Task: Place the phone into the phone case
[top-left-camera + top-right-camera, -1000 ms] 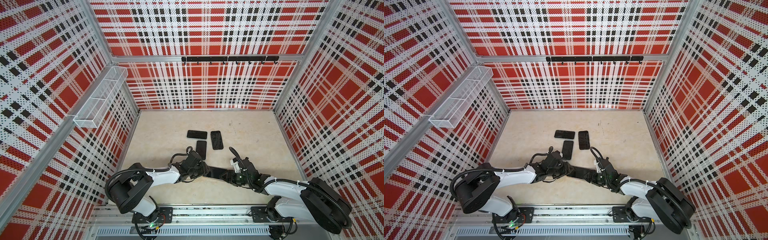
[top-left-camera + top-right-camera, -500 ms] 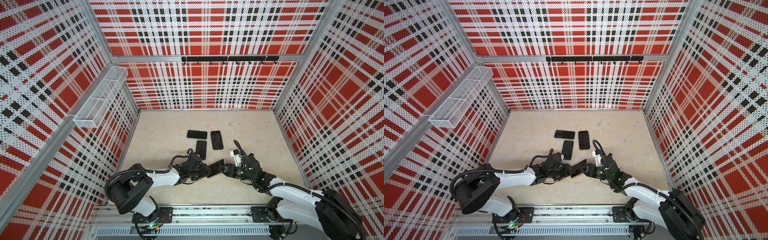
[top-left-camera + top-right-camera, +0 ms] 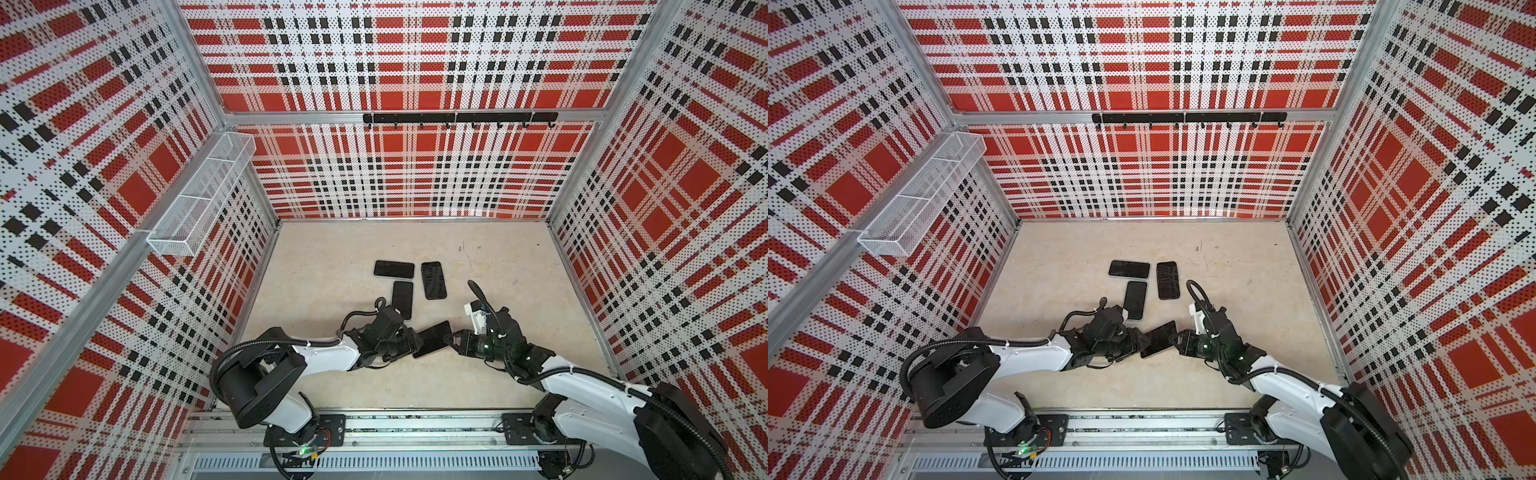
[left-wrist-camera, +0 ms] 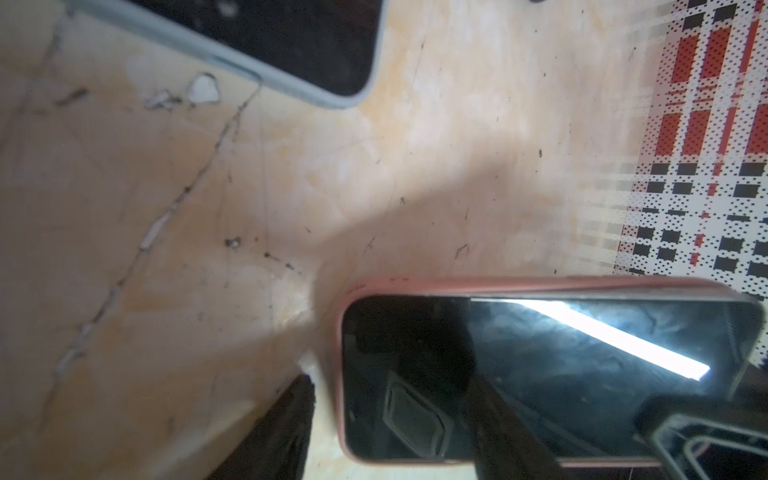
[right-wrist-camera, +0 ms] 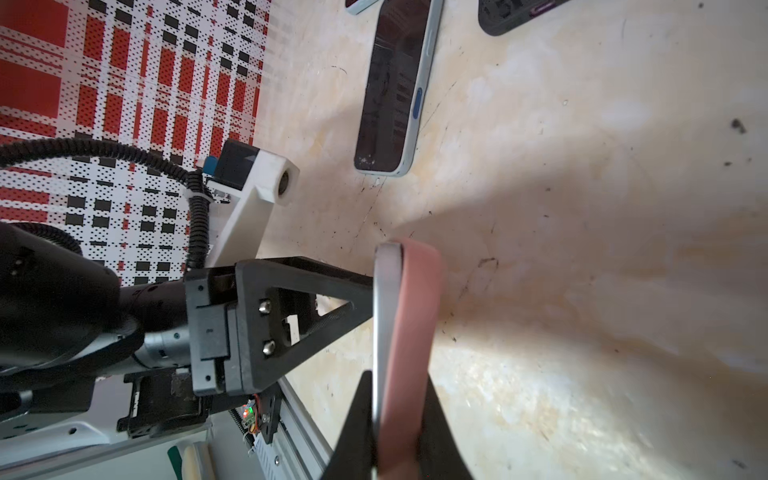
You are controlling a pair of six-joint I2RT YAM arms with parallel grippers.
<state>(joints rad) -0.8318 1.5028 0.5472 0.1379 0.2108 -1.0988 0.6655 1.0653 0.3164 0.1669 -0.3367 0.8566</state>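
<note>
Along the bottom edge of both top views, a metal rail (image 3: 415, 426) carries the bases of the 2 arms. The left arm (image 3: 324, 357) reaches in from the lower left and the right arm (image 3: 590, 378) from the lower right. Their wrists meet just below the middle of the frame, over the beige table (image 3: 519, 270).

Between them sits the phone (image 3: 432, 338), a dark slab slanting from lower left to upper right. The right gripper (image 3: 451, 337) has its right end. In the right wrist view, that gripper's 2 fingers (image 5: 353, 436) are drawn almost together, 1 on each face, clamping the grey phone edge and the pink phone case (image 5: 415, 332) as 1 stack. In the left wrist view the pink rim frames the black screen on 3 sides. The right wrist view shows the grey edge standing beside the pink wall, so whether the phone is fully seated cannot be told.

The left gripper (image 3: 415, 343) is at the phone's left end with its fingers part-way apart. 1 fingertip (image 5: 357, 291) rests against the screen side, but whether the pair actually pinches the phone cannot be told.

Farther up the frame, 3 other dark handsets lie flat on the table. The near handset (image 3: 402, 300) lies just beyond the left wrist. The right handset (image 3: 433, 280) lies beside it, apart from it. The crosswise handset (image 3: 394, 269) lies above the near one.

At the left wall a white wire basket (image 3: 199, 195) hangs on the plaid panel. At the upper middle a black hook rail (image 3: 457, 117) runs across the back wall.
</note>
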